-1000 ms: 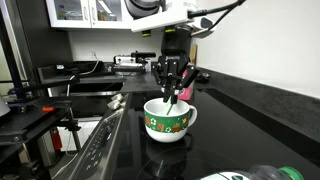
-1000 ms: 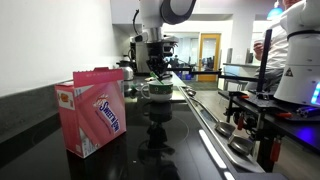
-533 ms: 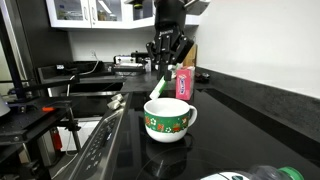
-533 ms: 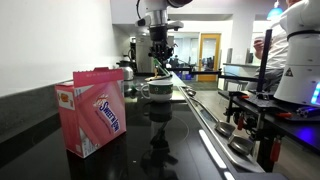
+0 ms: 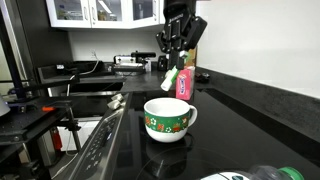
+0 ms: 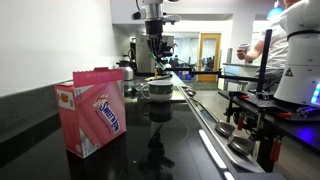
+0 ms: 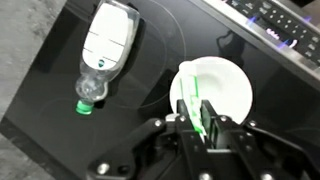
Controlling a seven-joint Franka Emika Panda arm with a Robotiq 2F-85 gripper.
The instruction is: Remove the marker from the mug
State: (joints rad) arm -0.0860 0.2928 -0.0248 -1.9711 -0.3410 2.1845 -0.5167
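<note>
the gripper [image 7: 200, 128] is clamped on the marker [image 7: 196, 100], one finger on each side of its green barrel, so the thing the task wants out is in the tool and not in the mug [image 7: 232, 84]. in an exterior view the gripper [image 5: 172, 60] hangs high over the counter with the marker [image 5: 169, 76] slanting down out of it, upper end in the jaws and lower end free, with open air between that end and the mug [image 5: 167, 120]. the relation that counts is the vertical one: the mug lies almost straight beneath the marker, and the wrist view shows the green barrel against the mug's white inside. so i judge the removal done in height but not sideways; the next move needs sideways travel to bare black counter [image 7: 40, 95]. a clear plastic bottle [image 7: 108, 45] lies on its side off to one side, and a pink box [image 5: 183, 84] stands well away from the marker; how far behind, i cannot tell.
</note>
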